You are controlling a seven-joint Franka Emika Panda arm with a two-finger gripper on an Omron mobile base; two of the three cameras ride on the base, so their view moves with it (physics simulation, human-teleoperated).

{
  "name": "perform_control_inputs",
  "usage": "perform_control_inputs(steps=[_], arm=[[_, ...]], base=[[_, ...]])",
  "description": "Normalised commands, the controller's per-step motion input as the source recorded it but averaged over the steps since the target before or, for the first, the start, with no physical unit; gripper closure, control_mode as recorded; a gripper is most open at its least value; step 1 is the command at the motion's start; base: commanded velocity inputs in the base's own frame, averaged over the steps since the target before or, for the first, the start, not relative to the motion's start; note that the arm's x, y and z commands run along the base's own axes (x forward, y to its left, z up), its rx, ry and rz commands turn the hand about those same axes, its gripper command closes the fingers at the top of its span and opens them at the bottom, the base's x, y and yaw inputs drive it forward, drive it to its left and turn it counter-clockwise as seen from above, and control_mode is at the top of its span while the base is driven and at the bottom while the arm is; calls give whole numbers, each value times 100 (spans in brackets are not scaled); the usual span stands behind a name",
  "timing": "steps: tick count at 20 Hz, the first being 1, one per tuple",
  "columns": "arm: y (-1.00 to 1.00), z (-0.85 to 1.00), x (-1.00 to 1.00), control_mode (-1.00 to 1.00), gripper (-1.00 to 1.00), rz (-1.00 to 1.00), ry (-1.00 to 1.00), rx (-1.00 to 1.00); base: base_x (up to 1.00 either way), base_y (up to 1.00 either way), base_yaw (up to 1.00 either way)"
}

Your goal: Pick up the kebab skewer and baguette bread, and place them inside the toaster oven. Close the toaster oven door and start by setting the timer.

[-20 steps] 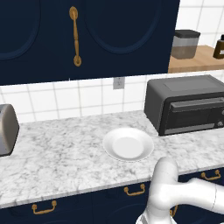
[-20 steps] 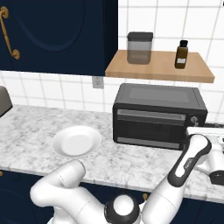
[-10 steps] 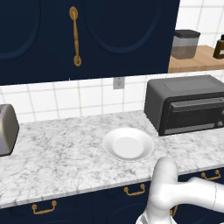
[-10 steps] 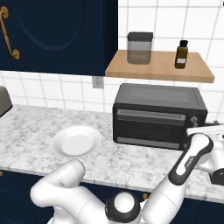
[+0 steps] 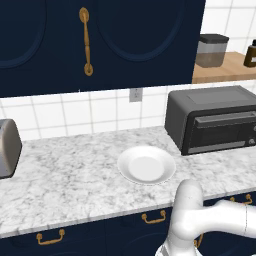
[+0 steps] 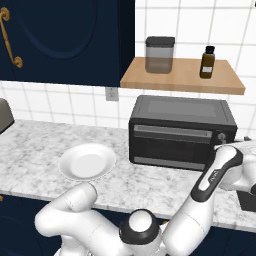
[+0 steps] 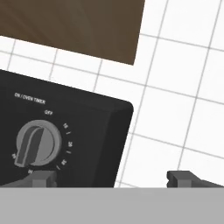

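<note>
**Wrist eases clear of the oven's right edge**

Since the earlier frame the forearm at the right of the right base view has shifted a touch, little else. The toaster oven (image 6: 182, 131) sits mid-frame, its door (image 6: 172, 146) shut. In the hand view the timer knob (image 7: 37, 143) sits lower left, turned off its OFF mark, so the timer looks set. The gripper (image 7: 111, 179) stands wide, fingers (image 7: 186, 178) released, holding nothing. The white plate (image 5: 146, 165) lies bare.
</note>
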Motion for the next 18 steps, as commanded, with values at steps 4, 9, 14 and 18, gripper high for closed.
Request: perform_control_inputs(steps=[4,9,14,18], arm=[[2,0,0,-100,-100,0,6,0],[0,0,-12,-100,-100,0,4,0],[8,6,-7,-100,-100,0,1,0],[26,13,-14,-100,-100,-1,0,0]], base=[[0,0,0],[0,0,0],[0,0,0],[0,0,0]])
